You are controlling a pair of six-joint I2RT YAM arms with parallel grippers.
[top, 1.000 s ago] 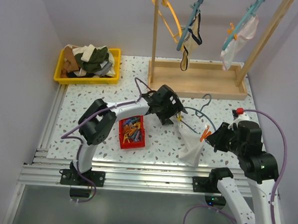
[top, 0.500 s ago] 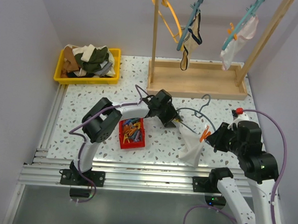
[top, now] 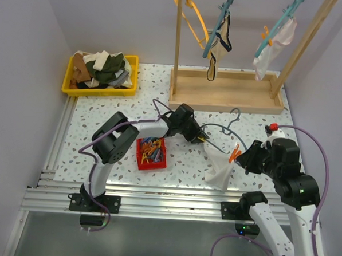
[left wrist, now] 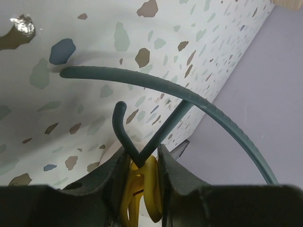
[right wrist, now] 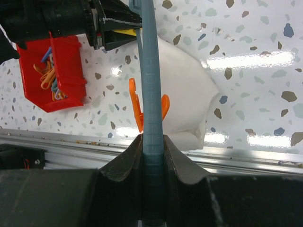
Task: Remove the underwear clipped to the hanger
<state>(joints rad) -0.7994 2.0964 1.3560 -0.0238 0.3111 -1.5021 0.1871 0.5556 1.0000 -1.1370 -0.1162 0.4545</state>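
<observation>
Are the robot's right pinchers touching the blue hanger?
Touching. The right wrist view shows the right jaws pressed against both sides of the blue hanger, with no gap between them and its bar.

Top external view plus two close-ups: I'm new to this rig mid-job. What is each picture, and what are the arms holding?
The top view looks down from behind two robot arms on a speckled table. Each close-up comes from a camera on one wrist. The left gripper pinches a yellow plastic clip on the grey-blue plastic hanger. The right gripper clamps that hanger's bar. White underwear is pinned to it by an orange plastic clip. A red bin of clips sits nearby.
</observation>
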